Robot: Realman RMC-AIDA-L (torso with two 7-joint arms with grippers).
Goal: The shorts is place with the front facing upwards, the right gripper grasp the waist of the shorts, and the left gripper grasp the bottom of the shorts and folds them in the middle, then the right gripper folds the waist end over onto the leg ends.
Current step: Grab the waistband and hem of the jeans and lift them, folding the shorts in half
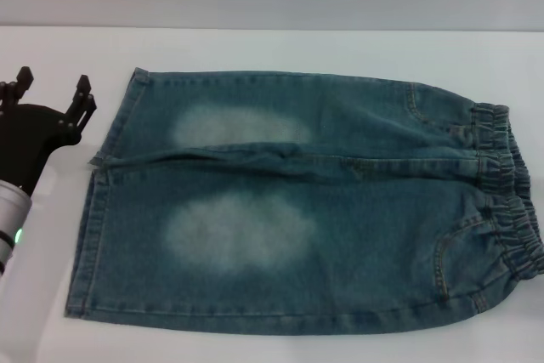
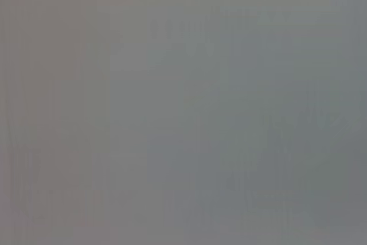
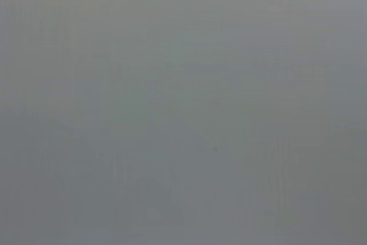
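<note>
Black left gripper (image 1: 53,91) open, empty.

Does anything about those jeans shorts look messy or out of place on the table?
Mostly tidy: the shorts lie flat on the table, unfolded. Only the inner leg edges bunch into a small ridge along the middle. The left gripper waits, open, beside the leg ends, not touching.

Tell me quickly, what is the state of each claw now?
Left claw: open, holding nothing, beside the leg hems of the shorts.
Right claw: not in view.
</note>
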